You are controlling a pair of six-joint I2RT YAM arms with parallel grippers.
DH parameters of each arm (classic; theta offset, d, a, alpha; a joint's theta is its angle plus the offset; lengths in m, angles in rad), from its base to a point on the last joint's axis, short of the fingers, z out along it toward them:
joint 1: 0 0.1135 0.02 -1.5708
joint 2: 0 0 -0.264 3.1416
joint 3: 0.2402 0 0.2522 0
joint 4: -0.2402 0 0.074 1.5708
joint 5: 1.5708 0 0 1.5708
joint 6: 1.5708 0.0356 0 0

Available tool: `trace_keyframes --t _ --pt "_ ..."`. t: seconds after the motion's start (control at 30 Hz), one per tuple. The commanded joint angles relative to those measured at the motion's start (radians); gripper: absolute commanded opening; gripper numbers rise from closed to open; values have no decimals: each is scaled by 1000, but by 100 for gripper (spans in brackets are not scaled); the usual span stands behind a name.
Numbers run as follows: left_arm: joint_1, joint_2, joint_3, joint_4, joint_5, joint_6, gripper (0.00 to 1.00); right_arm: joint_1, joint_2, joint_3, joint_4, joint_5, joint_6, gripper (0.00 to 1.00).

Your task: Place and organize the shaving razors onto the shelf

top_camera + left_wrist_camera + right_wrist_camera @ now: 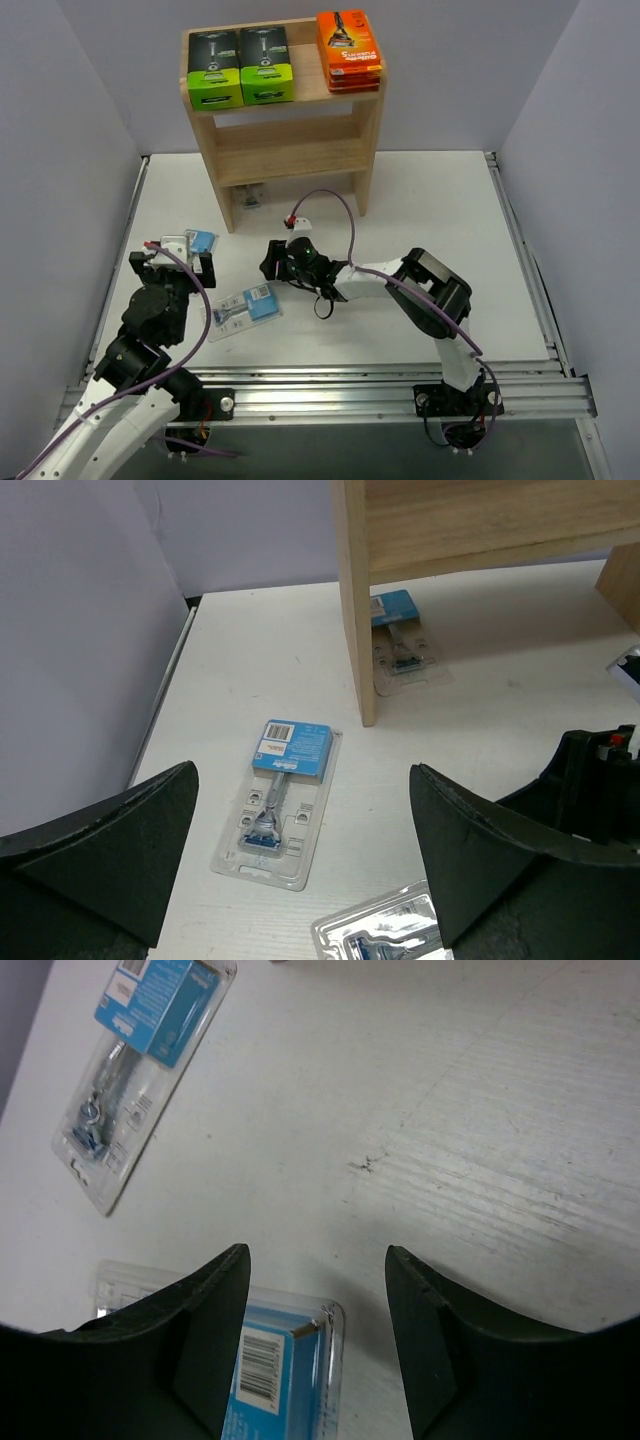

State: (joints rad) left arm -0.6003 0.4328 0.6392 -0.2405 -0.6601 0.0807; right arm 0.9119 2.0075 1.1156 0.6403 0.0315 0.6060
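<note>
Top external: boxes [240, 68] atop shelf [290, 150], blister packs [250, 305] on counter [420, 210].
Left tool [302, 772] wide open, right tool [317, 1252] half open; both empty.

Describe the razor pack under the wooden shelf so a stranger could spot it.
Find the wooden shelf at the back of the table. Beneath its lowest board, beside the left side panel, a small clear razor pack with a blue card lies flat. Its two twins lie out in the open instead.
</note>
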Motion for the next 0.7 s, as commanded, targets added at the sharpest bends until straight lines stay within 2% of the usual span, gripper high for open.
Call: trace_keyframes --t 0.0,0.03,0.07,0.1,0.27,0.37,0.5,0.53,0.67 --pt "7 -29 27 13 14 -13 97 -16 46 -3 179 14 161 52" --pt "7 -35 31 0 23 -1 99 -19 56 -3 200 21 185 52" --pt "7 -45 45 -9 34 4 89 -25 63 -7 240 25 233 52" --pt "7 -48 42 -8 33 4 89 -36 79 -11 258 33 257 52" --pt "5 -57 8 38 27 -2 96 -79 148 -26 438 38 402 48" --pt "5 -63 1 46 7 -7 97 -94 198 -19 522 30 471 45" --pt "4 -66 -9 56 -4 -10 97 -111 267 27 542 30 511 45" --pt "4 -66 -10 56 -6 -10 100 -114 278 35 552 31 532 45" --pt "2 -65 -12 61 -7 -10 97 -143 327 82 637 15 583 43"
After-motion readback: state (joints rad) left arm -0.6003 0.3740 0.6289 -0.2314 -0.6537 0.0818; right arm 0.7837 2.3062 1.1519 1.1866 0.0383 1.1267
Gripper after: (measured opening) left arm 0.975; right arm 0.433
